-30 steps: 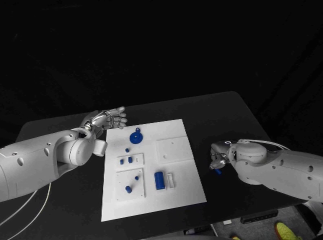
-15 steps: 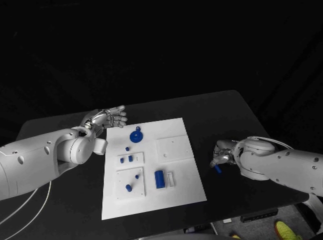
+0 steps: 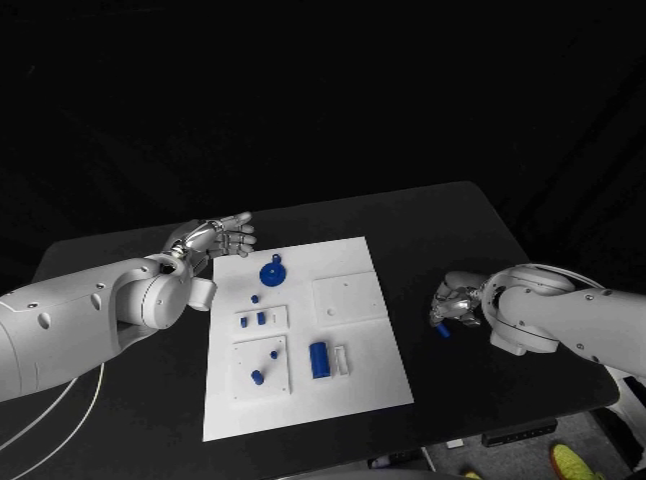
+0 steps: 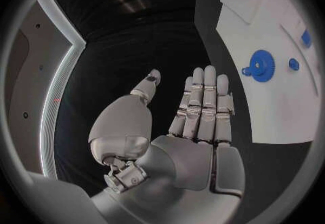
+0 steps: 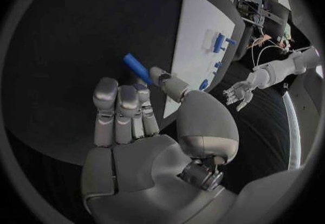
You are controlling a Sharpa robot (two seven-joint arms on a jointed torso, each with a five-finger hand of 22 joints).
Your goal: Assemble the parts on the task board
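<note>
On the counter's right side: right hand (image 3: 457, 303) hovers low beside the task board (image 3: 366, 380)
Right fingers (image 5: 119, 106): curled in, thumb against the blue peg, holding it
Blue peg (image 5: 138, 69): held off the counter (image 3: 482, 375) in the right hand, pinched between thumb and fingertips
Task board: white, mid-counter, carrying small blue parts; blue gear (image 3: 274, 275) near its far edge
Far left corner of the board: left hand (image 3: 215, 238), fingers (image 4: 203, 99) straight, side by side, empty
</note>
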